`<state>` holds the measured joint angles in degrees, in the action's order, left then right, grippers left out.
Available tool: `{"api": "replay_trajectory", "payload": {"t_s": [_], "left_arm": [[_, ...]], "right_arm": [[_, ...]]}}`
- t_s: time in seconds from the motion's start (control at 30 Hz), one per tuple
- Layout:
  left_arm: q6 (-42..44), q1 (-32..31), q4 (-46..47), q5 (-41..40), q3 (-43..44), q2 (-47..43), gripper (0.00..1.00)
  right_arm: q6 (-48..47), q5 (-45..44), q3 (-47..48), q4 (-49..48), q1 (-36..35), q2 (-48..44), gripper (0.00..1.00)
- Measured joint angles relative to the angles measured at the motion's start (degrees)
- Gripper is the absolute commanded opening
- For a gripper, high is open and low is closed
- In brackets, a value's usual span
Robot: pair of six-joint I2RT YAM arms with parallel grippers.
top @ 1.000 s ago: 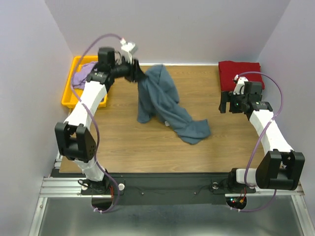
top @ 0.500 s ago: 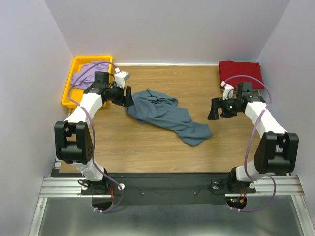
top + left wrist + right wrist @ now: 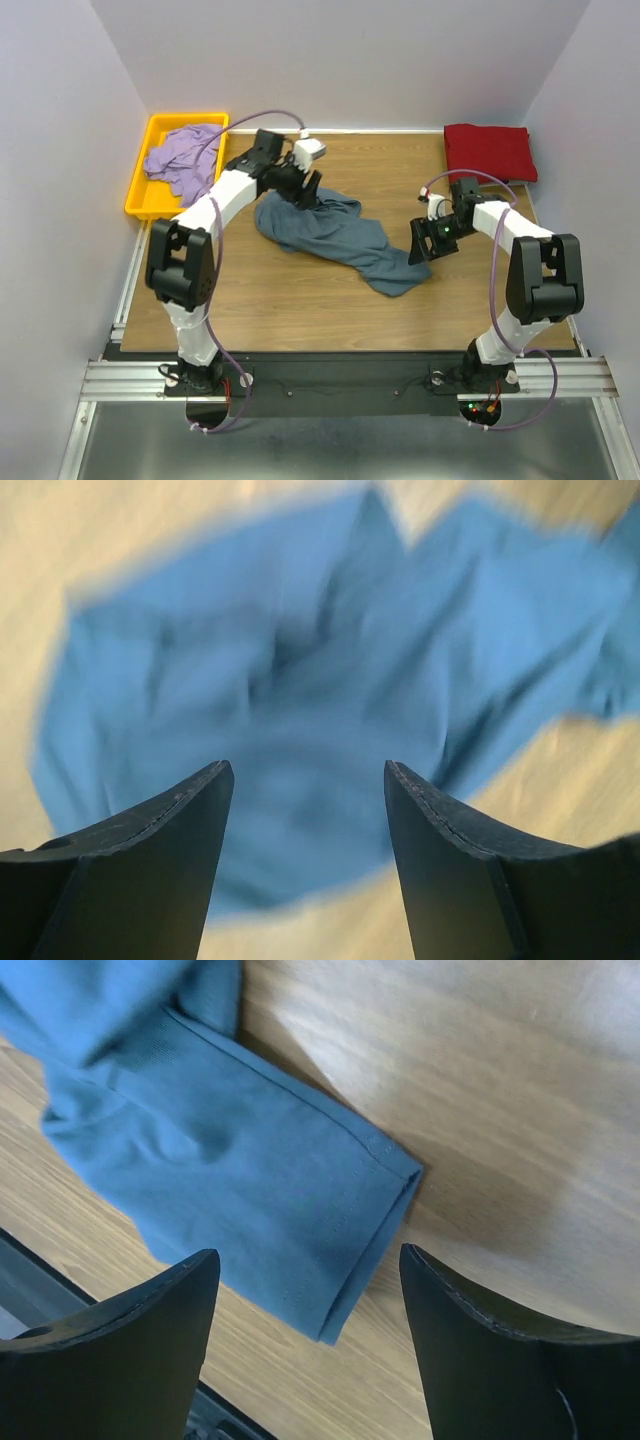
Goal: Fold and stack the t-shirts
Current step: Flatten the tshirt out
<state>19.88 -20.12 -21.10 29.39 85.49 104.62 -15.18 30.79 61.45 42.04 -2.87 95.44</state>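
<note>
The blue-grey shirt lies crumpled in the middle of the table, and looks like limp, light cotton that will sag and bunch wherever it's lifted. The left gripper and right gripper both hang over it with jaws apart, holding nothing. I'd pinch the stitched hem corner, where the doubled cloth gives a firmer hold

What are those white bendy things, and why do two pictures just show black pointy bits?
Those are two robot arms bolted to a wooden table. One picture looks down from above. The other two come from little cameras on each wrist, so the black points are the arm's own fingers. The left gripper and right gripper are both open and hold nothing. Between them lies a crumpled blue-grey t-shirt. A folded dark red t-shirt sits at the far right corner, and a purple t-shirt lies in a yellow tray.
</note>
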Motion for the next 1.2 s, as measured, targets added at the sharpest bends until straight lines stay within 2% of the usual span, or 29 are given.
{"api": "replay_trajectory", "payload": {"t_s": [0.23,0.4,0.57,0.6,0.63,0.67,0.7,0.73,0.77,0.87,0.93,1.07,1.2], "left_arm": [[2.1,-6.0,0.7,-4.0,18.2,13.4,0.77],[3.1,-8.2,-0.8,-7.2,24.3,22.0,0.77],[3.8,-9.0,-2.1,-10.2,26.1,27.0,0.72],[3.8,-9.1,-2.3,-10.6,26.3,27.7,0.7],[3.9,-9.2,-2.4,-11.1,26.8,28.6,0.67],[3.9,-9.2,-2.4,-11.6,27.0,29.2,0.58],[3.9,-9.2,-2.4,-12.0,27.2,29.6,0.51],[4.1,-9.2,-2.7,-12.5,27.5,30.0,0.38],[4.0,-9.3,-2.8,-12.7,27.8,30.2,0.32],[4.2,-9.3,-2.7,-13.6,29.0,30.4,0.09],[4.2,-9.0,-2.4,-14.1,29.9,30.4,0.0],[4.2,-8.2,-2.8,-14.2,33.6,30.4,0.0],[3.2,-5.7,-2.6,-13.9,41.0,29.6,0.0]], "right_arm": [[0.8,-0.3,-1.8,0.4,0.0,2.7,0.73],[1.5,0.0,-1.7,0.4,0.1,3.1,0.68],[2.0,1.5,-1.4,0.4,0.2,4.5,0.51],[2.1,1.7,-1.2,0.4,0.2,4.9,0.4],[2.2,2.1,-1.1,0.4,0.2,5.4,0.35],[2.3,2.3,-1.0,0.5,0.2,5.9,0.28],[2.4,2.5,-1.0,0.5,0.2,6.5,0.16],[2.7,2.7,-1.0,0.5,0.2,6.9,0.09],[2.9,2.8,-1.0,0.6,0.2,7.3,0.01],[3.0,2.3,-1.0,0.7,0.2,7.5,0.01],[3.0,1.4,-0.6,1.1,0.2,7.5,0.01],[3.1,-2.6,3.8,1.9,1.2,7.4,0.01],[3.2,-5.9,13.5,2.5,5.1,7.4,0.01]]}}
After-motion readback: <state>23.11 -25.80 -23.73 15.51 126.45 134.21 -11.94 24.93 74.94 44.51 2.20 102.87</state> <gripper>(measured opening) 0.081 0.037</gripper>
